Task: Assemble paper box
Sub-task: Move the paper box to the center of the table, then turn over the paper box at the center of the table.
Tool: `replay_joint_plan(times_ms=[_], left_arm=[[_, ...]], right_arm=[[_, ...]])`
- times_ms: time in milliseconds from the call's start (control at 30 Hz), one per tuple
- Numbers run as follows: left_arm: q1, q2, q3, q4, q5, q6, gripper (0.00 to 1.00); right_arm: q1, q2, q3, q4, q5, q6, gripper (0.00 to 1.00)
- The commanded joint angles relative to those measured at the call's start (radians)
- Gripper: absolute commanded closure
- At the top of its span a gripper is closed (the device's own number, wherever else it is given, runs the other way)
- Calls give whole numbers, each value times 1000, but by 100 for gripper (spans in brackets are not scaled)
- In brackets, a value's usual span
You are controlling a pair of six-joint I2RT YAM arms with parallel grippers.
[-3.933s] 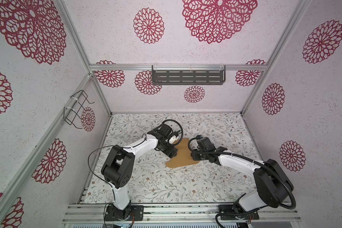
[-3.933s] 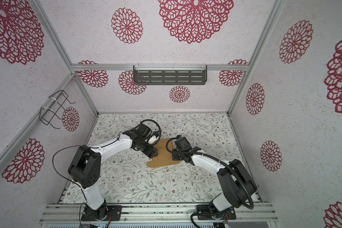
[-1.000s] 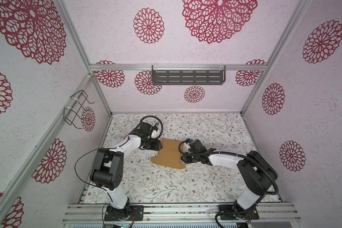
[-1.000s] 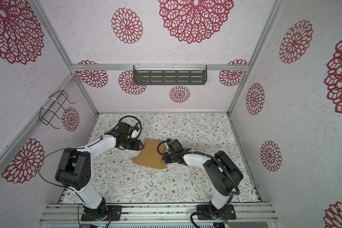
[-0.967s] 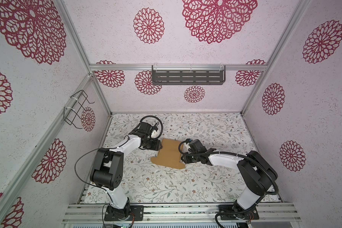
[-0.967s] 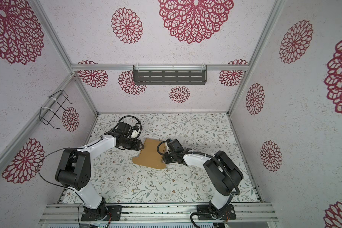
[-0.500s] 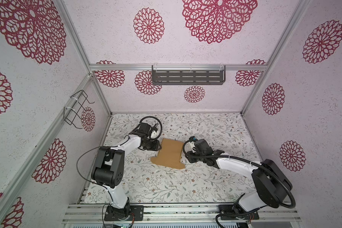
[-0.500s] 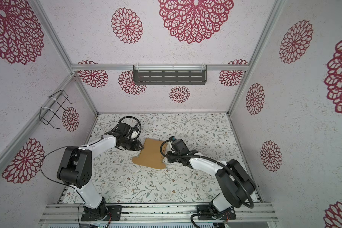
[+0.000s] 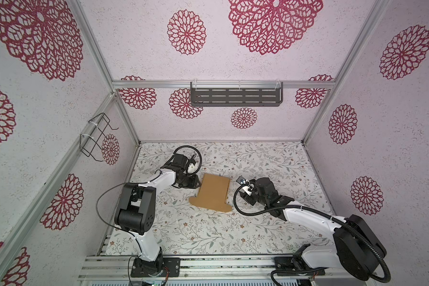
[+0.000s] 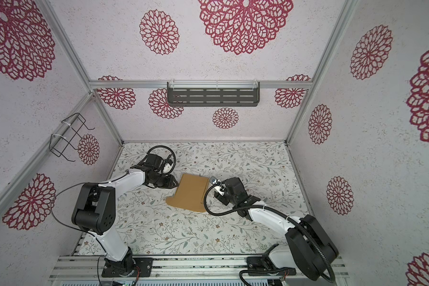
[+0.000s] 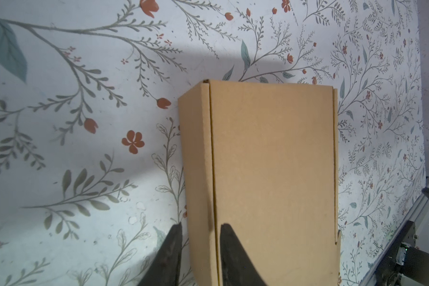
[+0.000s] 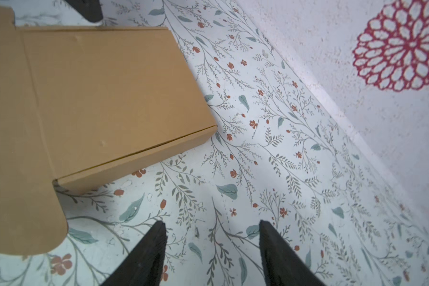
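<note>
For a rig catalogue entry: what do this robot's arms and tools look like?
Both arms match: the left arm and right arm have glossy white links between bulky black joint housings. The left tool and right tool each end in two tapered black fingers. A thin black cable loops off the left arm; a ribbed black hose runs along the right.

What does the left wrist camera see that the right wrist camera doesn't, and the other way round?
Only the left wrist view shows the left gripper close up, a finger on each side of one side wall of the paper box. Only the right wrist view shows the right gripper open over bare table, the box's rounded flap lying flat, and a red flower print on the wall. Both show the tan box and the floral table.
</note>
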Motion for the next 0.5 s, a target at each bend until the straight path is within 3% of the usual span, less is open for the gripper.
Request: replay_joint_plan(times_ms=[0,200,467], left_arm=[[6,18,-9,28,39,-3,70],[8,19,-9,27,37,-1,71],[19,30,-13,31,23,2,73]], right_arm=[[-23,53,-1,145,-5,-300,30],[-35,178,-34,337,-38,-357,20],[-9,306,-32,472,-47,-473,19]])
